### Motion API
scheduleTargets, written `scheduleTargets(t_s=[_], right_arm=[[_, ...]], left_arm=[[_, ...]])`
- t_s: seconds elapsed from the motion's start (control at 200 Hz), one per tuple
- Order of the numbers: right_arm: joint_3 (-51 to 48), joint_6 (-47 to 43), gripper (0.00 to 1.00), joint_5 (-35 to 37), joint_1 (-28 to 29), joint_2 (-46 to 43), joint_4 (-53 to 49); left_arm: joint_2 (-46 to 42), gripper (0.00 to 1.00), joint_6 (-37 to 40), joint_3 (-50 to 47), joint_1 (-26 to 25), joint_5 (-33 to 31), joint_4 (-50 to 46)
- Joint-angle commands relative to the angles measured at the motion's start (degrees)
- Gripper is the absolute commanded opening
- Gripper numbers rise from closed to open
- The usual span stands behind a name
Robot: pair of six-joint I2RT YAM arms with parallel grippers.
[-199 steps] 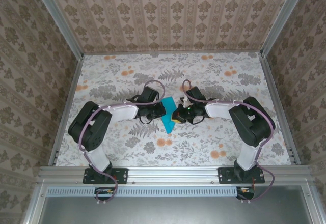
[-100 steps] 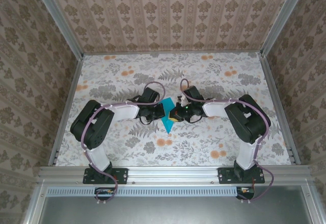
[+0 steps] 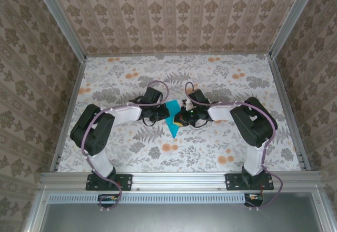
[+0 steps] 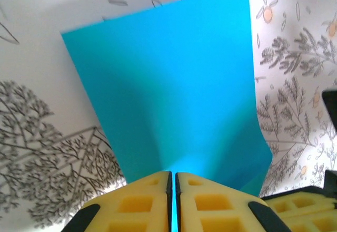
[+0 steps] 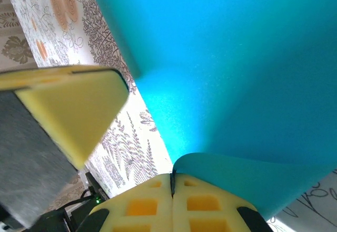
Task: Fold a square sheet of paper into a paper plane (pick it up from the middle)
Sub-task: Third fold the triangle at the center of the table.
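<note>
The teal-blue paper plane (image 3: pixel 172 121) sits mid-table between both arms, its point toward the near edge. In the left wrist view the paper plane (image 4: pixel 174 79) spreads out ahead, bowed, with a soft centre crease. My left gripper (image 4: pixel 173 175) is slightly open over the paper, teal showing in the slit between the yellow pads. In the right wrist view the paper plane (image 5: pixel 237 52) curls over my right gripper (image 5: pixel 172 177), which is shut on a rolled edge of it. The two grippers, left (image 3: pixel 164 114) and right (image 3: pixel 180 118), face each other across the paper.
The floral tablecloth (image 3: pixel 221 84) covers the table, with metal rails (image 3: pixel 284 105) at the sides and patterned walls beyond. One left finger (image 5: pixel 68 110) looms close in the right wrist view. A right finger (image 4: pixel 300 211) shows at the left wrist view's lower right.
The right gripper has slid left, closer to the left gripper, and the paper between them looks narrower and more bowed. The left arm has shifted slightly away from the near edge.
</note>
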Motion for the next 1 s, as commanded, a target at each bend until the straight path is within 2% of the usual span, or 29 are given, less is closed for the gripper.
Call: scheduleTargets(t_s=[0.0,0.41,0.995], right_arm=[[1.17,0.6,0.02,-0.67,0.29,1.59,1.18],[2.44,0.2,0.02,-1.74,0.55,3.33,1.45],[3.62,-2.81,0.02,-2.0,0.72,4.69,-1.25]], left_arm=[[0.32,0.12,1.55,1.08,0.57,0.26,-1.2],[3.81,0.06,1.67,2.3,0.56,1.12,-1.95],[4.63,0.06,1.72,2.53,0.3,1.54,-2.33]])
